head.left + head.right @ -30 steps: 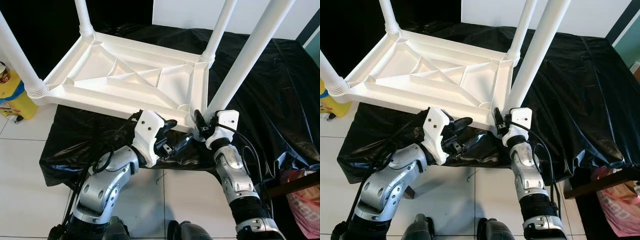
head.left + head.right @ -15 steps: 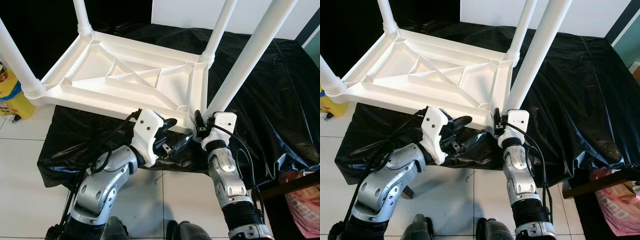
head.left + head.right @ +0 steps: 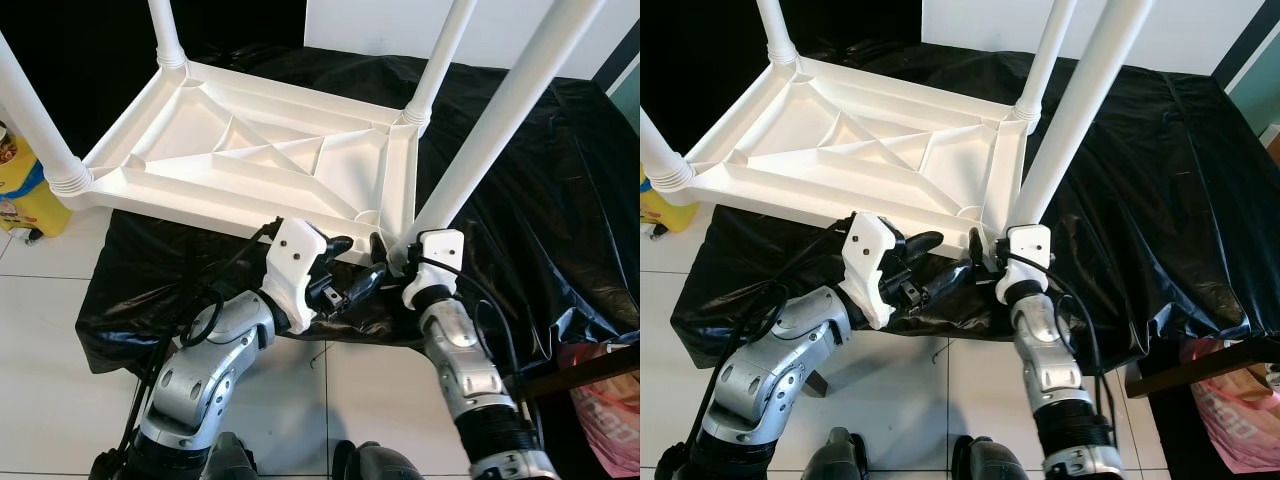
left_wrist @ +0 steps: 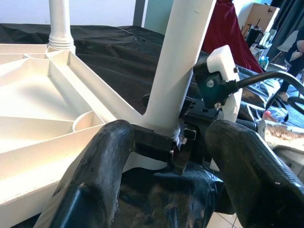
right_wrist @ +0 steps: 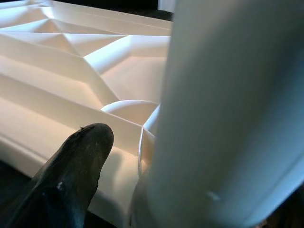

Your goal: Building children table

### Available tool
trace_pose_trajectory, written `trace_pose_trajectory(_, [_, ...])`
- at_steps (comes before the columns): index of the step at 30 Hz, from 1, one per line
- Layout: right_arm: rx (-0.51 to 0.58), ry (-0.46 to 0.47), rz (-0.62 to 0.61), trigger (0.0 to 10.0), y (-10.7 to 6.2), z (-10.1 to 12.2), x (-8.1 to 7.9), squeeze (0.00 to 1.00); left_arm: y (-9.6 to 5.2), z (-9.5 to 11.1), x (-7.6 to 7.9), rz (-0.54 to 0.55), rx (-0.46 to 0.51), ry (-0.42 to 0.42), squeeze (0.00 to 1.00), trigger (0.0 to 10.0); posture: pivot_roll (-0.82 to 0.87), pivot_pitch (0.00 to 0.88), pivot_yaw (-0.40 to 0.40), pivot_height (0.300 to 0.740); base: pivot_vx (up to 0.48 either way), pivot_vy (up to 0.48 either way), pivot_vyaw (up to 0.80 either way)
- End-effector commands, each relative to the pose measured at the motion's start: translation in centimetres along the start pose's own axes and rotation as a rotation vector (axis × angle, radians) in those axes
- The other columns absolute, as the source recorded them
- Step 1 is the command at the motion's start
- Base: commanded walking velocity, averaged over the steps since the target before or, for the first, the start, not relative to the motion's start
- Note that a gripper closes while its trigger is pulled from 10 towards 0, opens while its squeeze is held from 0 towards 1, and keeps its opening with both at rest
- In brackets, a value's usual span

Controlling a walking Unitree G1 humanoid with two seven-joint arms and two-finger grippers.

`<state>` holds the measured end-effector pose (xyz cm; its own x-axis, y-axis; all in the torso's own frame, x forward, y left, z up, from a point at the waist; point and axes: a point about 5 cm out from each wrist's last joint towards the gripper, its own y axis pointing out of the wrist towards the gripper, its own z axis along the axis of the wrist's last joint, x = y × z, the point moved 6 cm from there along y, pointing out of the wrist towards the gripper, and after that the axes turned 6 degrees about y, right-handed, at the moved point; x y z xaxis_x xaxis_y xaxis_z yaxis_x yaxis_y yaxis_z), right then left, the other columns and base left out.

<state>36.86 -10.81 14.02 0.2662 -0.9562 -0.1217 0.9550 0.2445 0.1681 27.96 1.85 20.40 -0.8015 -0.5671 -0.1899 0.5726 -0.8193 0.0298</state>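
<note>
A white children's table (image 3: pixel 250 150) lies upside down on a black sheet (image 3: pixel 560 200), with three legs standing in its corners. A fourth white leg (image 3: pixel 500 120) leans up to the right from the near right corner. My right gripper (image 3: pixel 395 250) is open around the base of this leg (image 5: pixel 223 109), and one black finger (image 5: pixel 76 161) lies against the table's rim. The leg's foot rests at the corner's socket, beside a curved rib. My left gripper (image 4: pixel 171 128) hangs open just in front of that corner, with nothing between its fingers.
A yellow container (image 3: pixel 25 190) stands on the white tile floor at the left. A pink bag (image 3: pixel 610 400) and a wooden edge (image 3: pixel 590 365) are at the lower right. The black sheet drapes over the low platform's front edge.
My right gripper has shifted left with the leg's base, closer to the table's corner, and the leg leans further right. The left gripper has barely moved.
</note>
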Motion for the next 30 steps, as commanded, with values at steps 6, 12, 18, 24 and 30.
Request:
trace_pose_trajectory(6, [-0.045, 0.005, 0.205, 10.0, 0.3, 0.3, -0.7, 0.00, 0.2, 0.2, 0.7, -0.021, 0.005, 0.006, 0.00, 10.0, 0.19, 0.142, -0.151, 0.740, 0.000, 0.000, 0.00])
trace_pose_trajectory(12, [-0.090, -0.026, 0.382, 10.0, 0.5, 0.1, -1.7, 0.00, 0.5, 0.2, 0.8, -0.026, -0.006, 0.024, 0.00, 10.0, 0.19, 0.147, -0.156, 0.740, 0.000, 0.000, 0.00])
trace_pose_trajectory(18, [-0.124, -0.054, 0.454, 10.0, 0.6, -0.2, -1.8, 0.00, 1.1, 0.3, 1.2, -0.027, -0.001, 0.030, 0.00, 10.0, 0.19, 0.149, -0.166, 0.740, 0.000, 0.000, 0.00])
trace_pose_trajectory(24, [-0.144, -0.050, 0.430, 0.0, 0.8, -0.6, -1.1, 0.00, 1.5, 0.5, 1.4, -0.016, 0.011, 0.025, 0.00, 10.0, 0.20, 0.152, -0.184, 0.740, 0.000, 0.000, 0.00])
trace_pose_trajectory(30, [-0.146, -0.044, 0.399, 0.0, 0.7, -0.9, -0.6, 0.00, 1.4, 0.4, 1.3, -0.010, 0.007, 0.030, 0.00, 10.0, 0.20, 0.153, -0.186, 0.740, 0.000, 0.000, 0.00])
